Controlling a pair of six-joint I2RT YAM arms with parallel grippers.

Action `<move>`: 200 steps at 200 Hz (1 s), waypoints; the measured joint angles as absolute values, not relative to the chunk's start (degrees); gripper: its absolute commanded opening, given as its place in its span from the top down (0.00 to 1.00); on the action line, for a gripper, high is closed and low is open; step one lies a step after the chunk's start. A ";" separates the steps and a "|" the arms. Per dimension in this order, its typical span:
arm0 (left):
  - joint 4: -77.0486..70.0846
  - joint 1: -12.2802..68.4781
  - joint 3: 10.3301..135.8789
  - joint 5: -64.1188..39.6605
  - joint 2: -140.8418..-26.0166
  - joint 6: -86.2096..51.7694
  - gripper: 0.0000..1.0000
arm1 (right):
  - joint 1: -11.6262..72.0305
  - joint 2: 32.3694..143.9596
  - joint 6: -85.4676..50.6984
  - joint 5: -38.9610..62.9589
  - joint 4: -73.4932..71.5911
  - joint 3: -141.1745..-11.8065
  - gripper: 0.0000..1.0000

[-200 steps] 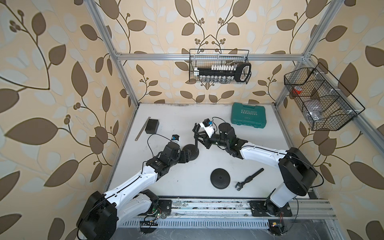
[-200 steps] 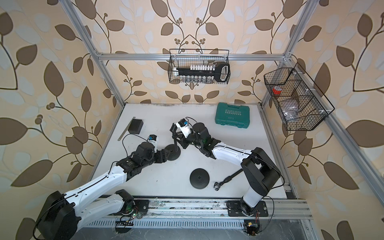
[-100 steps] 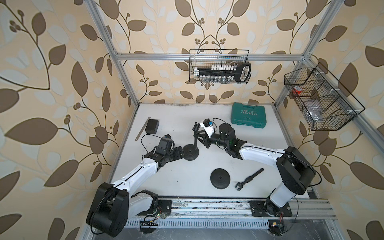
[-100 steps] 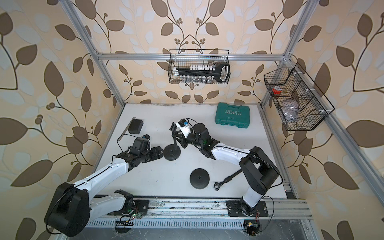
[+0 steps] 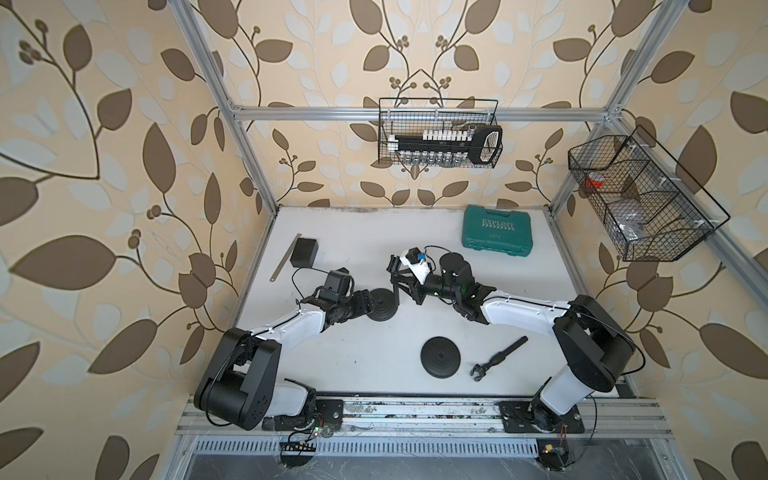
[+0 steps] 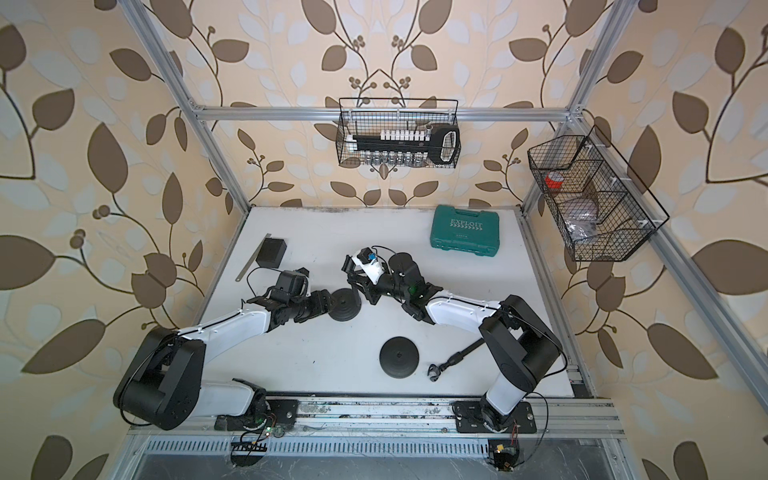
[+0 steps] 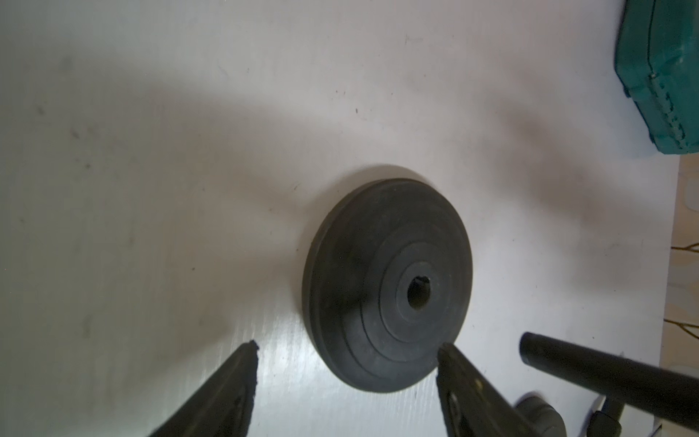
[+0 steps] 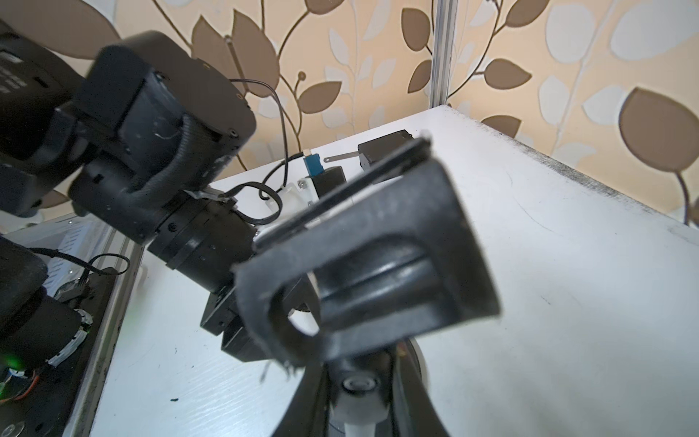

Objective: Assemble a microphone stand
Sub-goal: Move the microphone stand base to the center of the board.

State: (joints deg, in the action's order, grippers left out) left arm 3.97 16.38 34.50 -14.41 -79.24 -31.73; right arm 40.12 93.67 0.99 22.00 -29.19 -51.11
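My left pincer hangs released beside the round base lying flat on the tabletop, ready to brace it, while my right pincer clenches the clip-topped pole close by for screwing in.

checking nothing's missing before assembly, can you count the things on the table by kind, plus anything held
round black base: 2
clip pole: 2, one held
green case: 1
black box: 1
metal strip: 1
total: 7
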 measured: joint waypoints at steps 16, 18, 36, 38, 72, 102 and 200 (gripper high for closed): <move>3.20 16.03 35.42 -14.96 -81.14 -31.66 0.30 | 40.12 92.60 1.83 22.04 -29.17 -50.37 0.91; 3.16 16.03 35.55 -15.03 -81.41 -31.70 0.31 | 40.12 92.51 1.87 22.04 -29.17 -50.28 0.91; 2.92 16.03 37.30 -16.34 -84.40 -31.55 0.32 | 40.10 91.33 2.50 22.04 -29.15 -49.12 0.91; 2.85 16.03 37.52 -16.49 -84.82 -31.53 0.32 | 40.07 91.22 2.52 22.04 -29.15 -49.01 0.91; 0.69 16.03 40.45 -19.92 -89.67 -31.40 0.32 | 39.05 90.37 2.61 22.04 -29.12 -47.90 0.91; -2.70 17.39 42.65 -21.65 -93.25 -31.57 0.34 | 37.67 89.52 2.61 21.98 -29.45 -46.30 0.92; -2.81 20.78 40.42 -23.59 -89.19 -32.49 0.34 | 36.25 88.71 2.68 22.20 -32.47 -43.22 0.91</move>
State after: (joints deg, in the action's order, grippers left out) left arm -2.81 20.78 40.42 -23.59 -89.19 -32.49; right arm 36.25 88.71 2.68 22.20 -32.47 -43.22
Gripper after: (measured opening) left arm 0.661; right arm 0.229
